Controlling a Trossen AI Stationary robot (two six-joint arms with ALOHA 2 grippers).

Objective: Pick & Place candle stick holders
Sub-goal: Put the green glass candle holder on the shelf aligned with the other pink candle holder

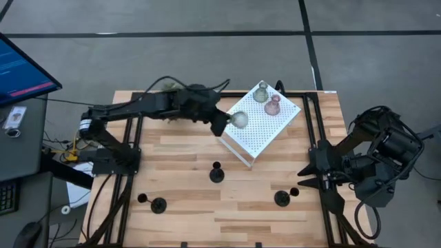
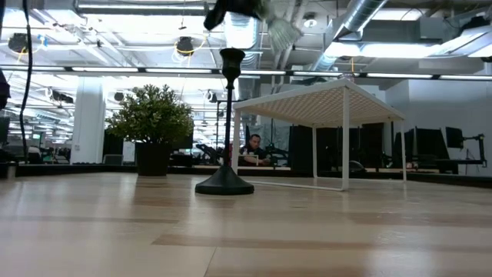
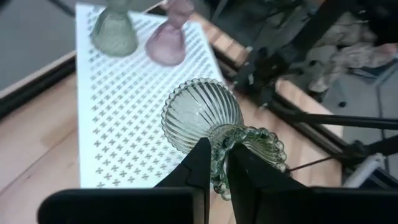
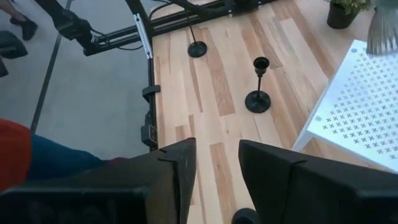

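Six holders are in play, and half are still down on the table (image 1: 179, 148). Going from the left in the high view: a black holder (image 1: 158, 204) stands near the front left corner, then the left gripper (image 1: 222, 122) hangs over the near-left edge of the white box (image 1: 275, 127), clenched on the beaded neck of a greenish glass holder (image 1: 239, 119). The left wrist view shows the fingers (image 3: 200, 171) pinching that neck, with the ribbed bowl (image 3: 202, 112) tipped forward over the perforated top, clear of the surface.

A second black holder (image 1: 216, 172) stands mid-table in front of the box. On the box's far end sit the other greenish holder (image 1: 260, 93) and the pink holder (image 1: 273, 105), just beside each other. A third black holder (image 1: 281, 198) stands toward the front right. The right gripper (image 1: 308, 177) waits at the right edge of the table, jaws parted and holding nothing.

The step in hand looks like setting the carried glass on the box. To do it well, the piece should be brought level first, since it hangs tilted; then carried further in from the edge, so the base lands wholly on the top, yet kept well apart from the two glasses already there. Lower gently until it rests, release only then, and lift straight up so the fingers do not drag the neck.
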